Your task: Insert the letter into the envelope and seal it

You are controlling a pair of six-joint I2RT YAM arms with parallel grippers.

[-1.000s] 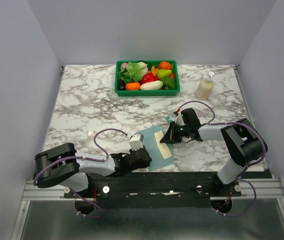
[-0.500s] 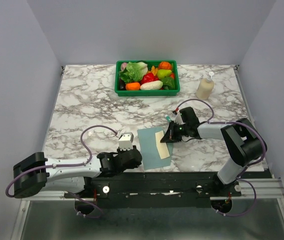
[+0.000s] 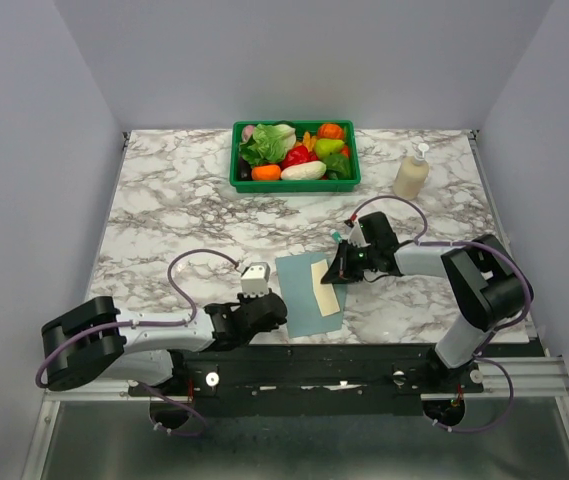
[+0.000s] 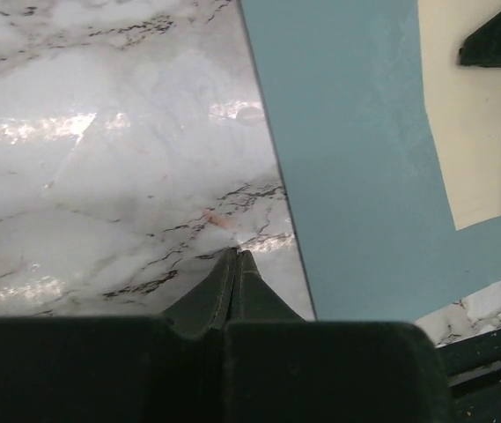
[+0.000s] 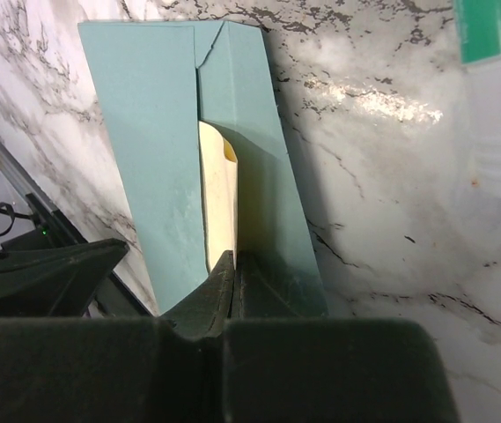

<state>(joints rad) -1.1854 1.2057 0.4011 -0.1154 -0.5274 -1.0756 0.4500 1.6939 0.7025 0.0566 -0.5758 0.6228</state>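
Right gripper (image 5: 230,257), fingers pressed together, noses the letter (image 5: 217,198) at the envelope's (image 5: 149,123) raised flap; a slow, flat push should seat it. Left gripper (image 4: 235,256), closed on nothing, sits just beside the envelope's left edge.

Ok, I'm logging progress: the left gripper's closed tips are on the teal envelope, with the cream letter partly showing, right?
Not quite. The left gripper has its closed tips over the bare marble table beside the envelope, clear of its edge, not on it; the left wrist view shows this. The cream letter does partly show.
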